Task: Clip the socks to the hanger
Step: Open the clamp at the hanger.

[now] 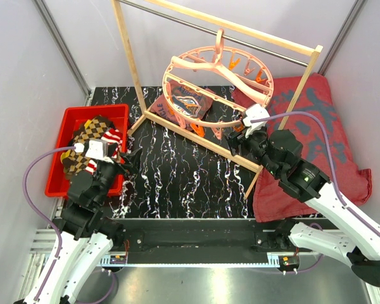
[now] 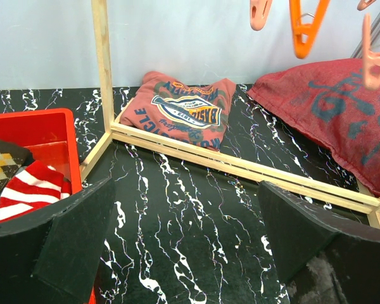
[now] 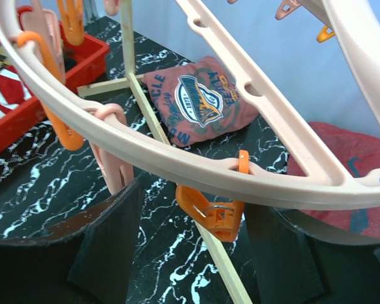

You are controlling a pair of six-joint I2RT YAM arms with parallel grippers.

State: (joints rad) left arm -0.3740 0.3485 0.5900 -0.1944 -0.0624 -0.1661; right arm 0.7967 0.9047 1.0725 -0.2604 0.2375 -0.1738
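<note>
Orange clip (image 3: 209,218) is hanging between the right gripper's (image 3: 191,215) parted, empty jaws — an off-centre squeeze is risking pushing the hanger (image 3: 177,166) away — while the left gripper (image 2: 185,196) is gaping wide, empty.

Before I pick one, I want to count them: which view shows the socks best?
Top external: the socks lie in the red bin, most of the pile seen from above. Left wrist catches only its edge, cut by the frame. Right wrist shows a sliver behind the hanger.

Black white-veined marble-pattern tabletop (image 1: 177,177). Pale grey panel walls (image 1: 25,82) on three sides, aluminium corner posts (image 1: 61,44). Wooden frame rack (image 1: 130,63) standing at rear. Lighting even.
</note>
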